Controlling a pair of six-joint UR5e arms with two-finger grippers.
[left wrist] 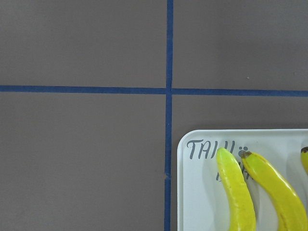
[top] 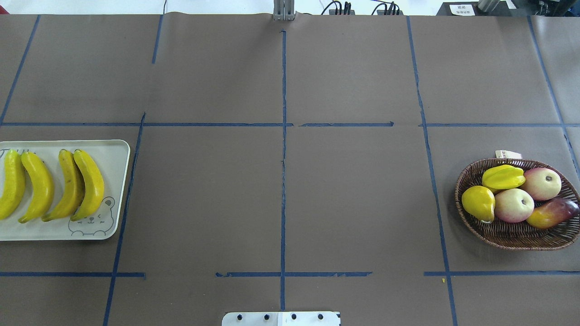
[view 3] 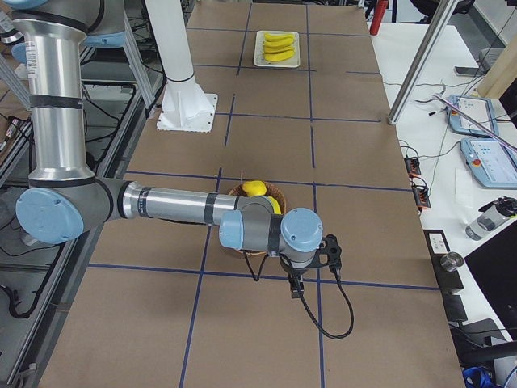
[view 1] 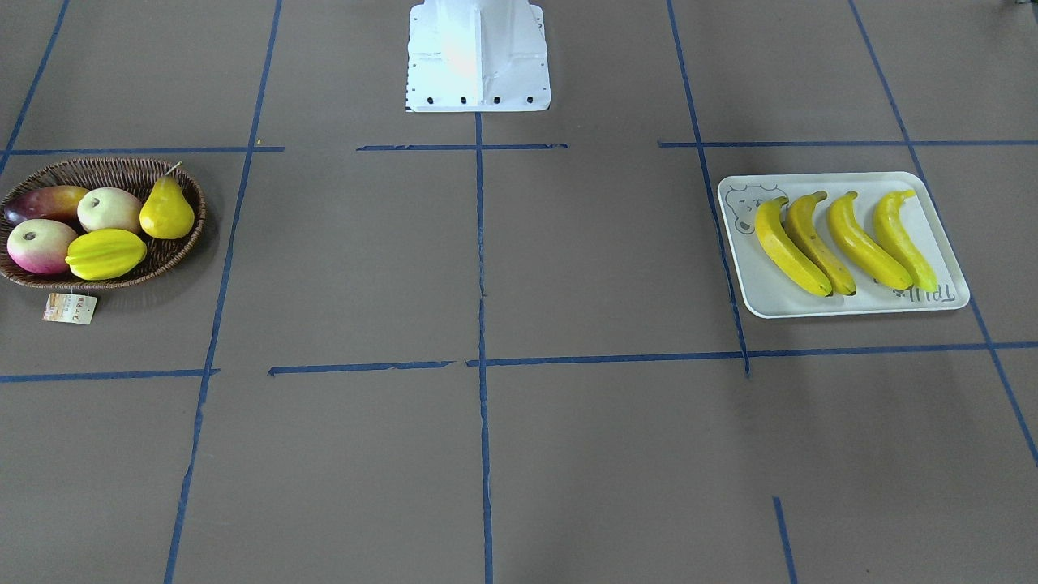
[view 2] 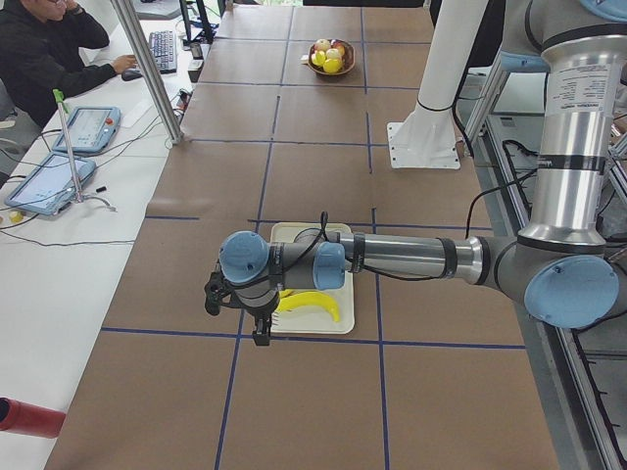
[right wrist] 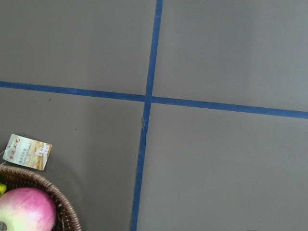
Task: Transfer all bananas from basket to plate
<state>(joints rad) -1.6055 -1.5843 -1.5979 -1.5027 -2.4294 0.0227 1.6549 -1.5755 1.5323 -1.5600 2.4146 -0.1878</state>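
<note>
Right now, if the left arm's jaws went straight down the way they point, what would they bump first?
Probably the bare brown table, near the blue tape cross, just beside the lettered corner of the plate. The left gripper points down, and its wrist camera shows mostly table; depth is unclear.

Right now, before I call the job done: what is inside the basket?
The basket holds a pear, a starfruit, two apples and a mango. The four bananas lie on the plate. What lies under the fruit is covered.
</note>
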